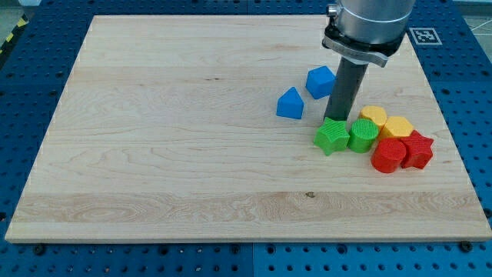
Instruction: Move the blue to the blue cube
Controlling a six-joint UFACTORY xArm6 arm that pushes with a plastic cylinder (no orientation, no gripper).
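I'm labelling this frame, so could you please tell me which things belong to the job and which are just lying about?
Job: blue triangular block; blue cube; my tip, beside the green star.
Lying about: green star; green cylinder; two yellow blocks; red cylinder; red star.

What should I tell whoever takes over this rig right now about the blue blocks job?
My tip: down on the board, right at the top edge of the green star, below the blue cube and to the right of the blue wedge-like block.
Job's things: the two blue blocks sit near each other with a small gap, not touching.
Done: nothing settled; blues still apart.
Left: bring the tip round to the wedge's left and push it up-right to the cube, keeping clear of the green, yellow and red cluster.
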